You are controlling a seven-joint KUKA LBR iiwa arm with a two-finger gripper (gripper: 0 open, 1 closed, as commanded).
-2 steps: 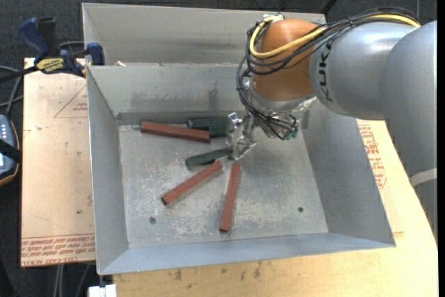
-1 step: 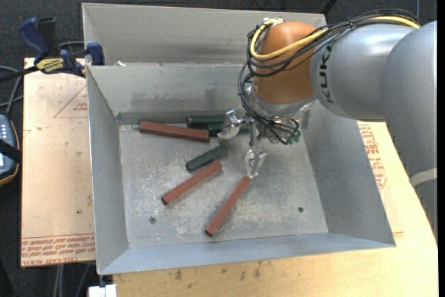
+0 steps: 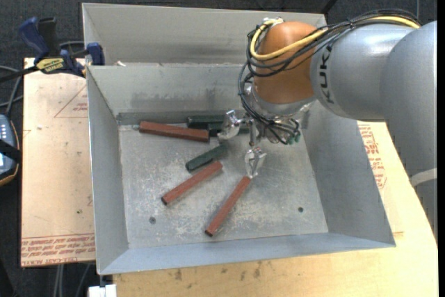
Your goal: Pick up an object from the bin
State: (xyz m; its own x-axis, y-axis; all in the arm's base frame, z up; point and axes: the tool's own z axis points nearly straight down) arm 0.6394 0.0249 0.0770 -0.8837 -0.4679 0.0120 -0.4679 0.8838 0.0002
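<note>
My gripper (image 3: 243,143) hangs below the orange cover over the middle of the bin, a little right of centre. It is open: one metal fingertip (image 3: 254,161) points down just above the upper end of a brown stick (image 3: 228,205) that lies slanted toward the front. The other fingertip (image 3: 232,124) stands further back, near the right end of a dark bar (image 3: 203,123). A short dark green piece (image 3: 204,159) lies just left of the gripper. Nothing shows between the fingers.
A second brown stick (image 3: 192,183) lies slanted left of the first. A third, reddish brown stick (image 3: 174,130) lies along the back of the floor. The arm comes in from the right over the bin's right wall.
</note>
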